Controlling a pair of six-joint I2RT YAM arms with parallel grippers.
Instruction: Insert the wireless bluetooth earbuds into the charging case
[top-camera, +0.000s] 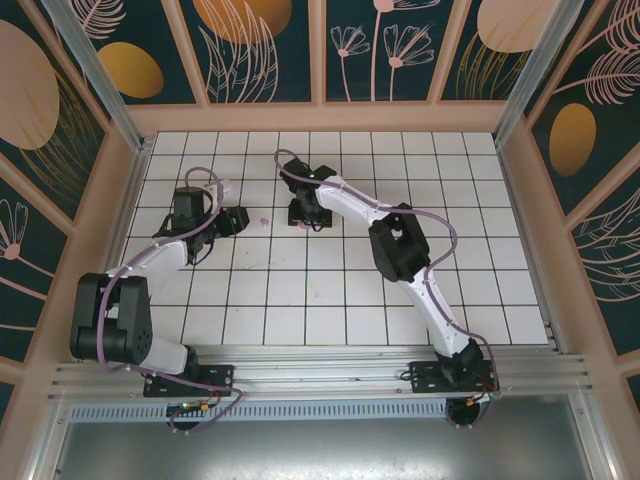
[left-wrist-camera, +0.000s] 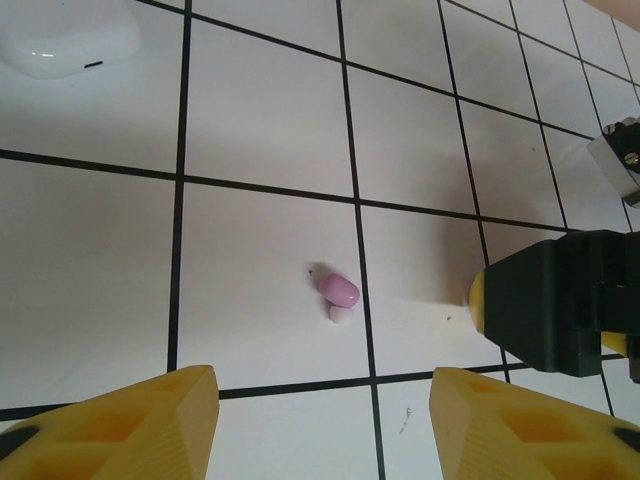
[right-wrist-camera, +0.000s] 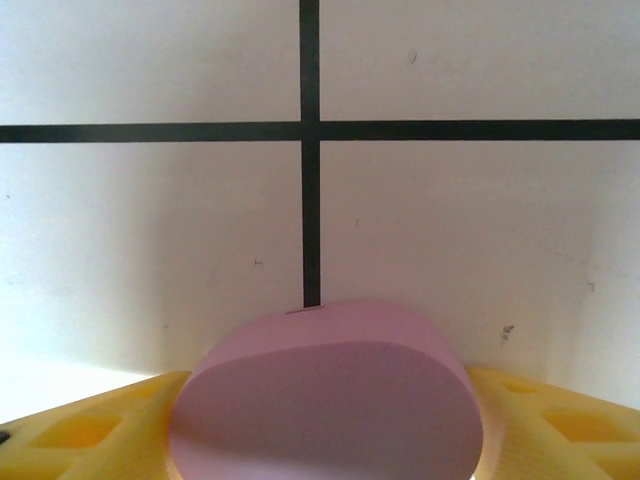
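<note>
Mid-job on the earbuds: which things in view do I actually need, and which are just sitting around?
For the job:
pale purple earbud, lying on the tiles
pale purple case, in the right gripper
white case, probably the other charging case

Just there:
tiled table
patterned wall panels
</note>
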